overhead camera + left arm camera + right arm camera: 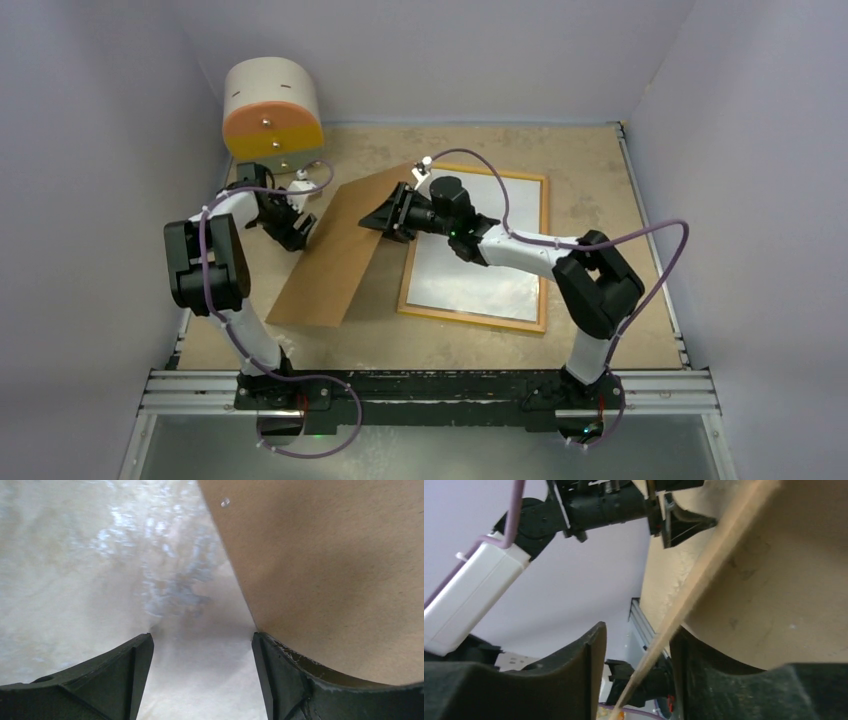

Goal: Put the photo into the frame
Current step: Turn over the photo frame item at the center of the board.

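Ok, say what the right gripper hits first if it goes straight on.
The board: its tilted edge already stands between the open jaws of the right gripper, so it would likely slide deeper in almost at once.

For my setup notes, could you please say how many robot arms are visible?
2: left arm beside the backing board's left edge, right arm over the yellow frame.

Board (335, 255) left of frame (470, 315)
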Robot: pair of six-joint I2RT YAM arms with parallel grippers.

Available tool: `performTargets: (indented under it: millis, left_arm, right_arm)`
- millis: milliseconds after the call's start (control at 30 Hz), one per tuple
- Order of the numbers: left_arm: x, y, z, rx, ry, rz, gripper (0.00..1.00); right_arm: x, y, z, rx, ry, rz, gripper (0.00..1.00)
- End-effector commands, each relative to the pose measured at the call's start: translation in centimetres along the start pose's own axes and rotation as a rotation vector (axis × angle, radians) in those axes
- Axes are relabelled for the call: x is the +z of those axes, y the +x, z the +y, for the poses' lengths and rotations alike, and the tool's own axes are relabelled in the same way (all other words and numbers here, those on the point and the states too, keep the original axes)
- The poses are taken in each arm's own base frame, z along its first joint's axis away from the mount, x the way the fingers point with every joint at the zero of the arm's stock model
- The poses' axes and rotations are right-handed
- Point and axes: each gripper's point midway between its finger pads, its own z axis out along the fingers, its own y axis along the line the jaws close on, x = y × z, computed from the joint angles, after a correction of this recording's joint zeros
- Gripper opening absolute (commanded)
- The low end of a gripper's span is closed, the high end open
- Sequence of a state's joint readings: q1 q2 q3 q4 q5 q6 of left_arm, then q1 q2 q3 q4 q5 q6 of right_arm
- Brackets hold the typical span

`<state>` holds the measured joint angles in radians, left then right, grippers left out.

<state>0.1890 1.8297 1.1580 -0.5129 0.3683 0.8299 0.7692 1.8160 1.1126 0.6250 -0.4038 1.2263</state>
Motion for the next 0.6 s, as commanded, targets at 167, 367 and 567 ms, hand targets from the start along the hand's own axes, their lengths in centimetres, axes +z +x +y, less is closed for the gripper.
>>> performTargets:
  millis: [167,367,567]
  left_arm:
    - [-6.3,-8.5,-3.2,0.040,0.133,-0.233,0.87]
    - [-14.1,-13.8,-7.1,0.363,0.197,-0.497,0.93]
    - [-20.7,-15.4,-11.6,0.648,0.166,-0.604,0.94]
  right_arm:
    - [-0.4,-1.0,-2.1,-0.009,0.219,0.009,0.04]
    - [-1.7,-4.0,-1.0,0.073,0.198,-0.009,0.00]
    - [-5.5,-9.5,1.3,0.174,0.175,-0.116,0.00]
